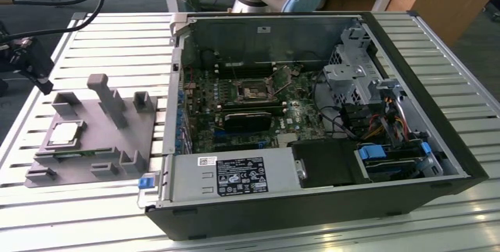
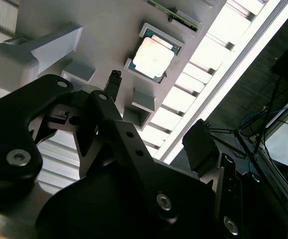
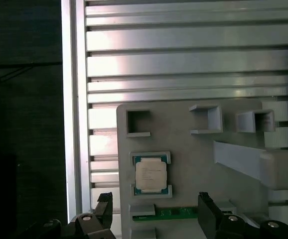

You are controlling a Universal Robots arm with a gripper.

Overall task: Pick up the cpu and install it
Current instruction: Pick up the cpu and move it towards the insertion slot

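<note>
The cpu point(image 3: 150, 174) lies flat, metal top up, in a shallow pocket of the grey plastic fixture point(image 3: 184, 144). The fixture rests on the slatted counter point(image 3: 184, 64), beside the open computer case point(image 1: 328, 205) on the exterior view's left. The jaws hang above the fixture, wide apart and empty, and in the first wrist view one fingertip sits to either side of the pocket, clear of the chip.

The cpu looks light, thin and stiff, with a smooth lid that may slip and an underside likely easy to damage. Raised lips hold two of its sides. The two free opposite edges seem the place to grip it, level and gently.
</note>
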